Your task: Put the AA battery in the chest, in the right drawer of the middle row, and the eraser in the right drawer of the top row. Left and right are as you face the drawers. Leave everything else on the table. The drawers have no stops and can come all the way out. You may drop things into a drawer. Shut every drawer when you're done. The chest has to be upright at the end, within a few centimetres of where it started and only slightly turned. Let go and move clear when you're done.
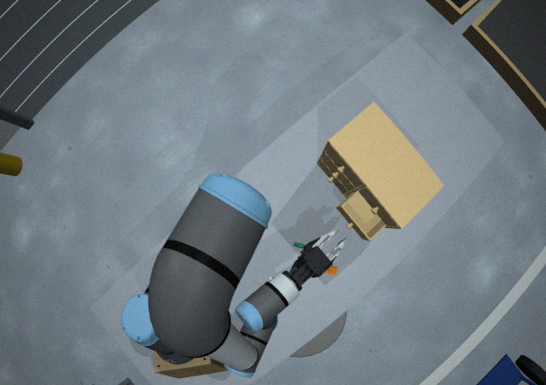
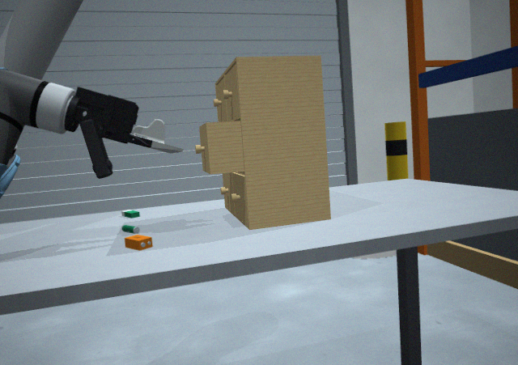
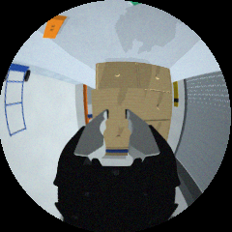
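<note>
Chest [image 1: 386, 165] [image 2: 284, 143] [image 3: 131, 76] of pale wood, fine grain, matt, table top [image 1: 458, 107] [image 2: 376, 202] smooth, matt, gripper body [image 1: 315, 260] [image 2: 108, 108] [image 3: 116, 193] matt black, plastic-like, floor [image 1: 176, 107] [image 2: 292, 311] mottled.

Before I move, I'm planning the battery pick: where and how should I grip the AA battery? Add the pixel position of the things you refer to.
I'd grip the AA battery [image 1: 299, 244] [image 2: 130, 229] [image 3: 134, 3] mid-body, coming from above, end effector fingers closing across its width: it's a slim cylinder lying on its side, long flanks exposed.

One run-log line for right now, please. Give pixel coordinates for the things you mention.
gripper [image 1: 341, 235] [image 2: 173, 137] [image 3: 116, 109]: fingers parted, holding nothing, clear of knob | middle-row right drawer [image 1: 362, 213] [image 2: 223, 146]: pulled out | AA battery [image 1: 299, 244] [image 2: 130, 229]: on table
</note>
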